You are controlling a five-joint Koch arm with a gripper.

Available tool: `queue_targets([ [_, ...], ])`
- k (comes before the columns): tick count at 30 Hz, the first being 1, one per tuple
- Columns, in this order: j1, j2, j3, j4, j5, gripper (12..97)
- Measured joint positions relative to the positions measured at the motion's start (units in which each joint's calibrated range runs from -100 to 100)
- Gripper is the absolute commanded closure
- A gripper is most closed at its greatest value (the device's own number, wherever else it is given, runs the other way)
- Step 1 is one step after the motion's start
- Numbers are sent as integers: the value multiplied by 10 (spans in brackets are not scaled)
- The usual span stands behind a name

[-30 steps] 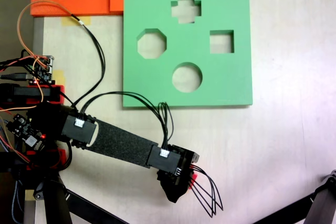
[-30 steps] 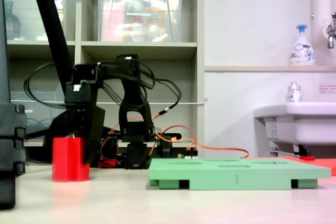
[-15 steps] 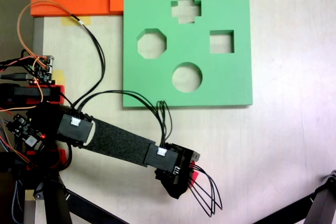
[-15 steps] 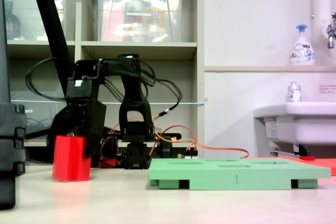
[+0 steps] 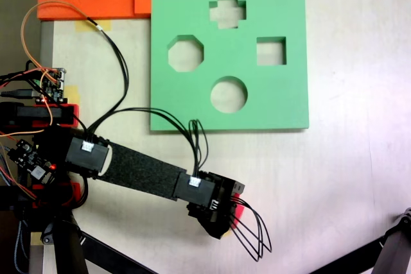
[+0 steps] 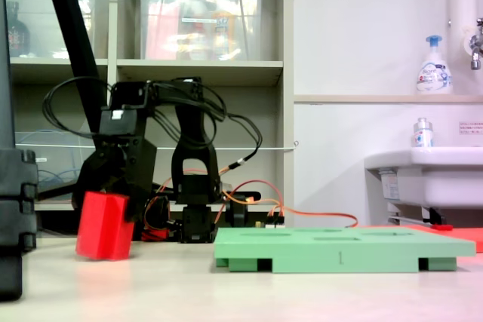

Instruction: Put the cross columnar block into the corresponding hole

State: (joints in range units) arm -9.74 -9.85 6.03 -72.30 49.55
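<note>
Your gripper [image 6: 113, 194] has come down over the red block [image 6: 104, 225] at the left of the low fixed view, well clear of the green board [image 6: 343, 249], and the jaws are most likely clamped on it, though the black housing hides the tips in both fixed views. What has changed in the last second is the block: it stood upright on the table and now leans, top tipped right and one bottom edge lifted. That suggests your fingers are pushing or levering it, not yet lifting it squarely, so the grasp may need settling before any carry. From above, only a sliver of red [image 5: 238, 205] shows beside the wrist, below the board's near edge. The block looks like soft matte foam with sharp corners; its cross profile is not readable from the side. The board is a thick, flat foam slab with four cutouts, and the cross-shaped hole [image 5: 227, 10] sits near its far edge, farthest from the block, still empty.
</note>
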Motion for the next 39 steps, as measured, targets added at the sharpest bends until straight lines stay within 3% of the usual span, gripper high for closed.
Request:
queue_targets([
  [21,11,-130,-27,-15,0,705],
  [39,59,-346,-28,-108,0,705],
])
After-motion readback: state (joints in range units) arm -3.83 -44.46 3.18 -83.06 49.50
